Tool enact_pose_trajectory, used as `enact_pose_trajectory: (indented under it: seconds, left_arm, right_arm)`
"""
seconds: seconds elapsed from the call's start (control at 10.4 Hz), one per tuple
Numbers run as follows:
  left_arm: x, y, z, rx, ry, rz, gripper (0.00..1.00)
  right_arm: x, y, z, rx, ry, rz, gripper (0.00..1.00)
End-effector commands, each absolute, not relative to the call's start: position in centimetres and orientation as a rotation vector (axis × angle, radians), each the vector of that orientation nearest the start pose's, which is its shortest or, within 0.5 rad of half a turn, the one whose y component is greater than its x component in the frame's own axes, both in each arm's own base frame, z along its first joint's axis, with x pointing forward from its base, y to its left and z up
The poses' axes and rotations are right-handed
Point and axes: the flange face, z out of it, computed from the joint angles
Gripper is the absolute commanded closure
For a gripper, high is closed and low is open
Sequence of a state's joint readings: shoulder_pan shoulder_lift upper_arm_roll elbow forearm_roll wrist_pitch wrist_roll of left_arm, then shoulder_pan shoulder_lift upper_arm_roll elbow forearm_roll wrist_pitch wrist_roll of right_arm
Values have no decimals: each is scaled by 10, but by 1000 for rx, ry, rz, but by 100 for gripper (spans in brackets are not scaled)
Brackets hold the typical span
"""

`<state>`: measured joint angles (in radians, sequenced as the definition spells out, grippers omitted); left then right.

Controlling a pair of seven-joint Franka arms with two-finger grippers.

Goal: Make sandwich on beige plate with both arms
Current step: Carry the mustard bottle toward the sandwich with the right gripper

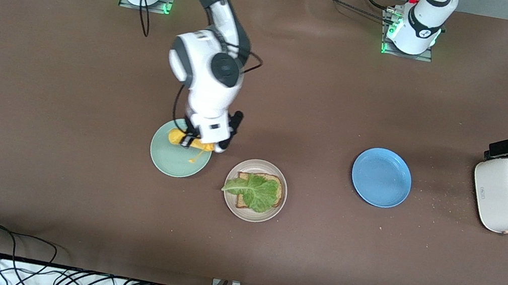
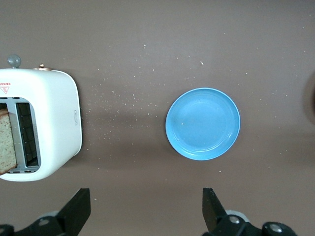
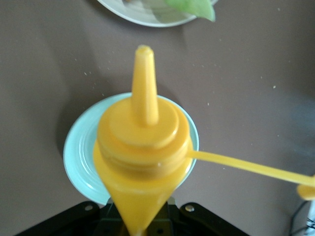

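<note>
We saw the beige plate near the middle of the table, with one slice of bread and a lettuce leaf on it. Just beside it, over the green plate, the right gripper squeezed a yellow bottle. The left gripper hung wide apart, holding nothing, by the toaster, well apart from the beige plate.

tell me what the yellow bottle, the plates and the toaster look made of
Yellow bottle: probably soft plastic, smooth and slightly glossy, with a moulded nozzle and tethered cap.
Green plate, beige plate and blue plate: matte, evenly coloured, perhaps melamine or glazed ceramic.
Toaster: smooth white shell, plastic or painted metal.
</note>
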<state>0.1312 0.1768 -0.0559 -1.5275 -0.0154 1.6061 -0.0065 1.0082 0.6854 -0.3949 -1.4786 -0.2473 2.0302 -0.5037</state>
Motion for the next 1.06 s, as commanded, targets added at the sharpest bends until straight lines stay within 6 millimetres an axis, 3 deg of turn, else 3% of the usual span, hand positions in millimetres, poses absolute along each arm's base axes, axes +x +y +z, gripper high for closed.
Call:
enact_pose_trajectory:
  seconds: [0.0, 0.29, 0.68, 0.87, 0.97]
  left_arm:
    - [602, 47, 549, -3134, -124, 142, 0]
    - [602, 47, 549, -3134, -124, 142, 0]
    - [602, 48, 550, -3135, -124, 137, 0]
    - [602, 50, 550, -3133, -131, 137, 0]
    - [602, 52, 551, -3134, -136, 135, 0]
  right_arm:
    - [542, 472, 262, -2979, -2359, 213, 100]
    - [526, 505, 223, -2990, -2600, 354, 100]
    - [516, 513, 206, -2967, -2746, 391, 100]
    - [540, 500, 222, -3044, -2703, 336, 100]
    - [549, 494, 217, -3095, -2697, 333, 100]
